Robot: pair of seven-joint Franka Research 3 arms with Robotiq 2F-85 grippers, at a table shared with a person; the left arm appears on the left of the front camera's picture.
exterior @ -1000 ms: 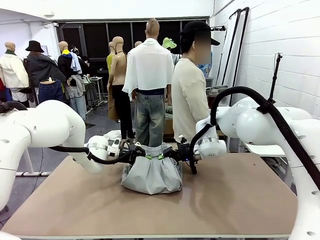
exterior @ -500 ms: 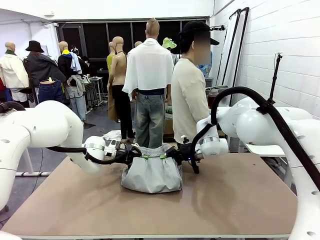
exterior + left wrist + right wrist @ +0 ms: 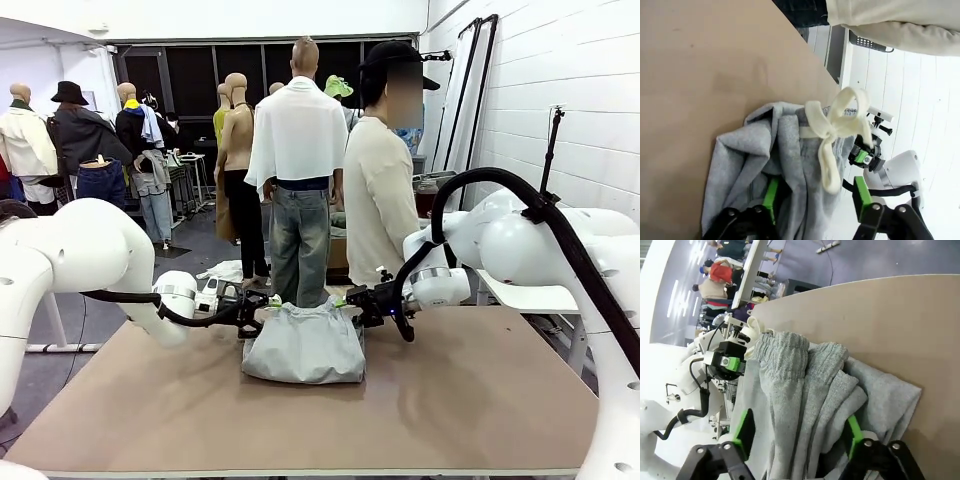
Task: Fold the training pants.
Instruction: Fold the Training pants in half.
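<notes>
Two claws flank the pants (image 3: 303, 345), which lie in a folded grey bundle mid-bench (image 3: 470, 400), waistband toward the person. Left claw (image 3: 256, 302) and right claw (image 3: 352, 298) both stand released, green pads spread, nothing grasped; wrist views show cloth still lying between the pads. We judge the step as letting go after a fold. We should lift straight clear so pads don't drag the top layer or snag the drawstring (image 3: 837, 131).
</notes>
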